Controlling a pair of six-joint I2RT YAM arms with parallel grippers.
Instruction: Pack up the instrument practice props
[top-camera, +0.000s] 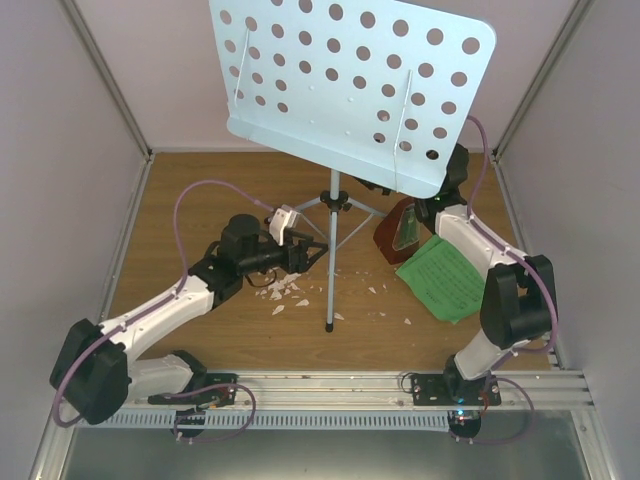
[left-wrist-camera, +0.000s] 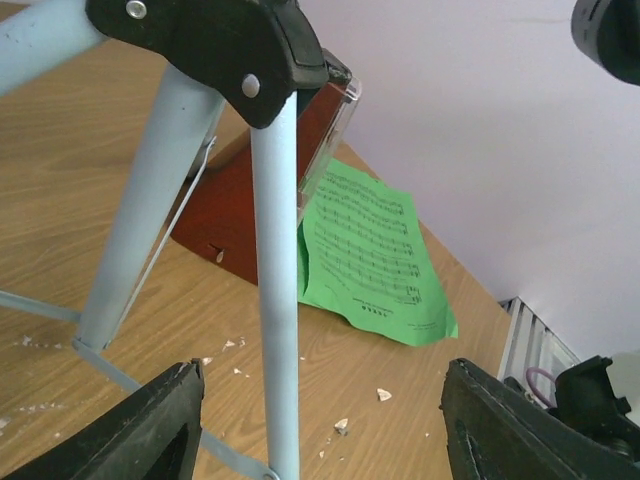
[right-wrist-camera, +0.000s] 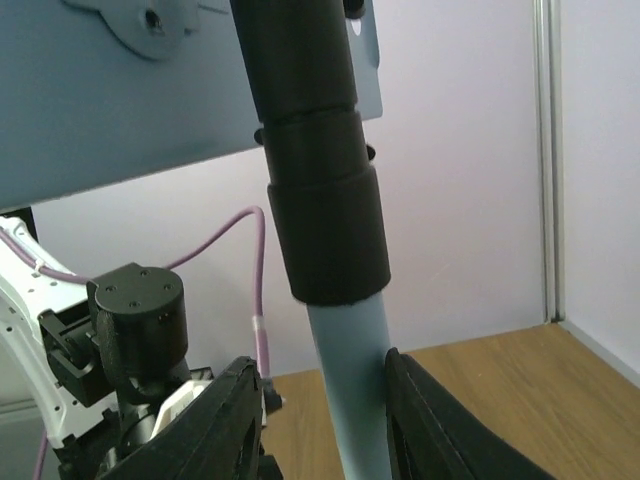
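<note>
Steadying needs both: my right gripper (right-wrist-camera: 325, 405) brackets the music stand pole (right-wrist-camera: 342, 340), whether clamped I cannot tell; left gripper (left-wrist-camera: 320, 430), closing, straddles its six-o'clock leg (left-wrist-camera: 275, 300).

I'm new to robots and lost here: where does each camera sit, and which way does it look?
Top view: above and behind the robot, looking down at the table, music stand, left arm and right arm.
Left wrist view: on the left arm, low, looking past its left hand at the stand's legs, metronome and sheet music.
Right wrist view: on the right arm, looking roughly level past its right hand at the stand's pole; left arm behind.
Shared: all show the stand; top and left wrist share metronome and sheet music.
</note>
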